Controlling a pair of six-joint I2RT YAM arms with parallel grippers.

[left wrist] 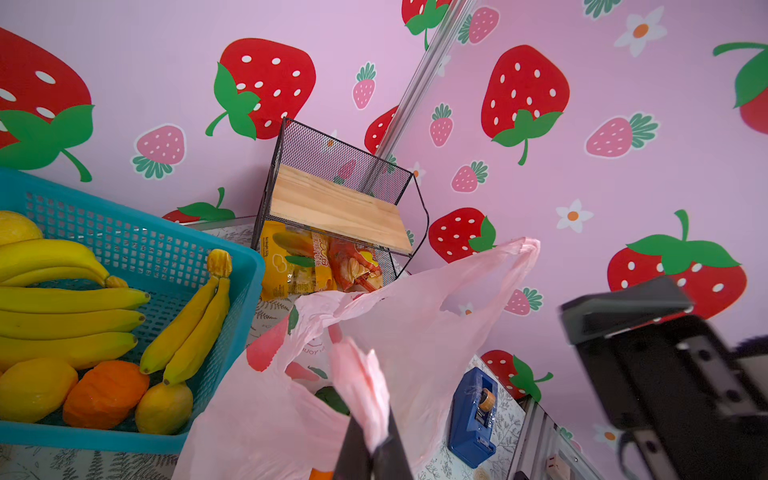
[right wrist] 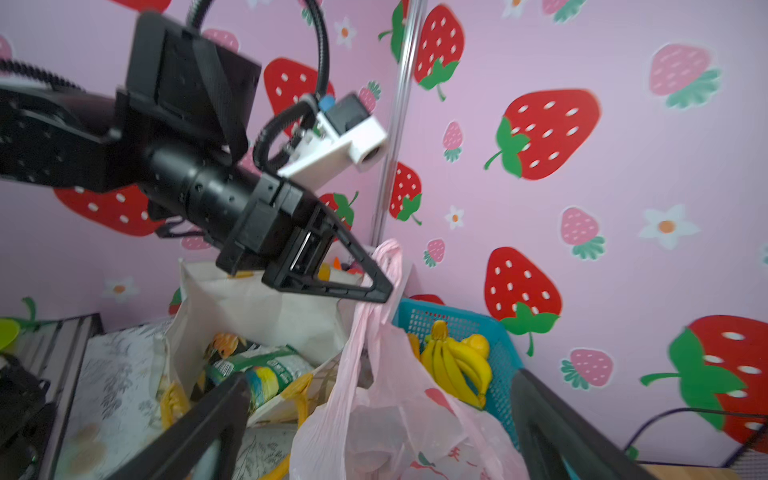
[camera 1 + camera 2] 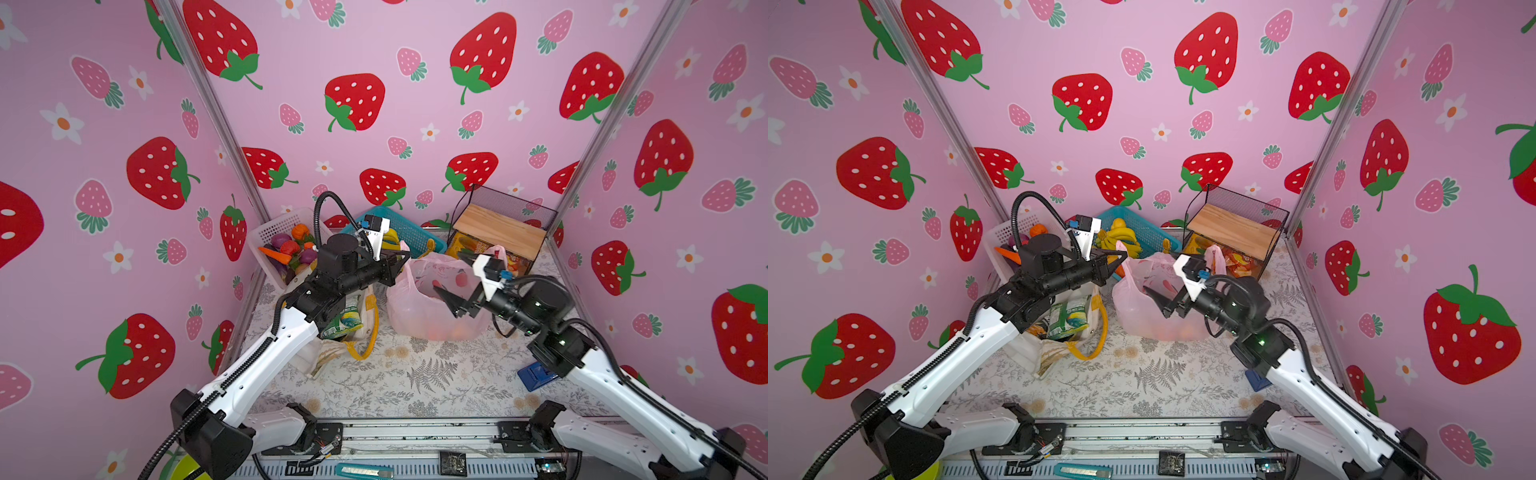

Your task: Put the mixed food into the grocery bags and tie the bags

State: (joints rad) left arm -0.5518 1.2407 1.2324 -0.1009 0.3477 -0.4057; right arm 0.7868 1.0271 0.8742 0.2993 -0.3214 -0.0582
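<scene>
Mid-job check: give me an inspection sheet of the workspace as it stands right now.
Surface: fern-print cloth, lying flat.
Job's things: pink bag upright, oranges inside; canvas tote slumped open, green packet inside.
Clutter: tape dispenser; vegetable basket; banana basket; mesh rack with snack packets under its shelf.
Grippers: left claw shut on a pink bag handle; right claw open at the bag, holding nothing.
Cables: black hose arcs above the left arm, clear of the bags.
Surroundings: strawberry-print walls; utility knife on the front rail.

Bananas in blue basket; vegetables in white basket.
</scene>
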